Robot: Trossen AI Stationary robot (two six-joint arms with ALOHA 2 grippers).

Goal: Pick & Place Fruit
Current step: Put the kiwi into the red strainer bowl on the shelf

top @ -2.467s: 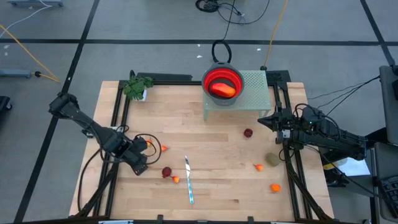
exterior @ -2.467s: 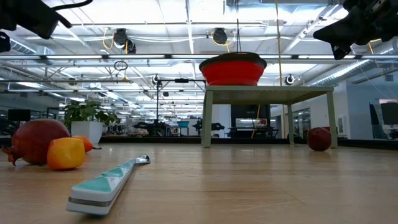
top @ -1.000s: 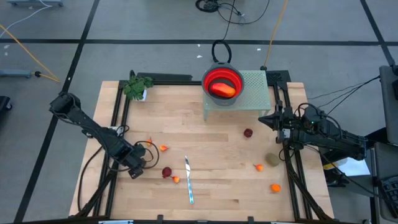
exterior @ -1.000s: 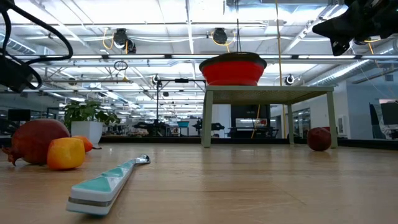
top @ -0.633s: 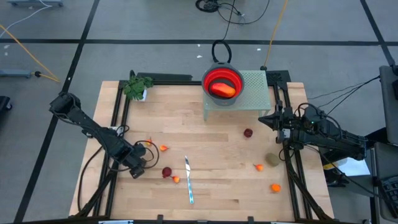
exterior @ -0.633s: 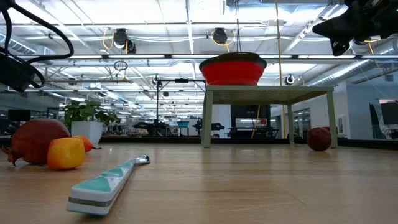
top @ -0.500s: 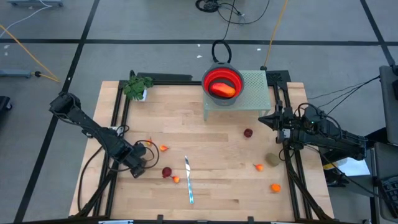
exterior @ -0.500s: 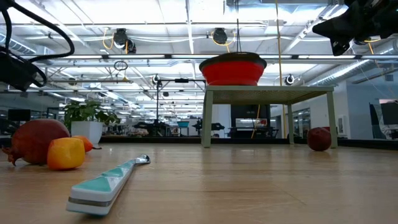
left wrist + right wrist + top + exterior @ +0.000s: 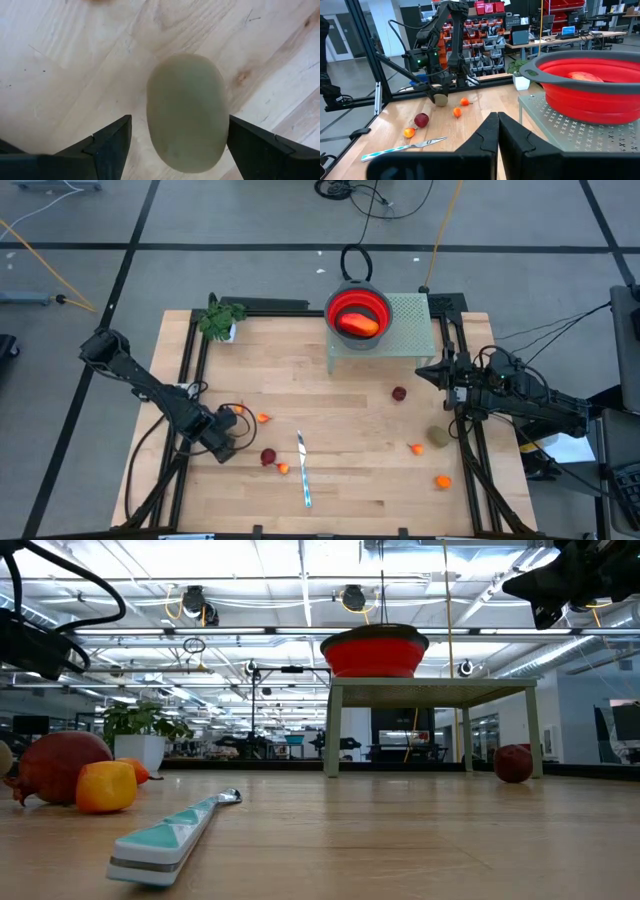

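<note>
Four views, one table
The table [image 9: 350, 480] is seen from overhead, level across its top, closely from the left wrist and across from the right wrist; the red bowl [image 9: 374, 651] is in all but the left wrist view.

Pale wooden worktop [image 9: 350, 480] in a black frame stands on grey floor [image 9: 250, 220] crossed by dark lines, with black cables [image 9: 365, 195] at the far side. Low view: open hall beyond, ceiling trusses with rows of strip lights [image 9: 250, 585]. Right wrist view: red storage bins on shelving [image 9: 490, 25], desks with monitors [image 9: 567, 32] farther off.
</note>
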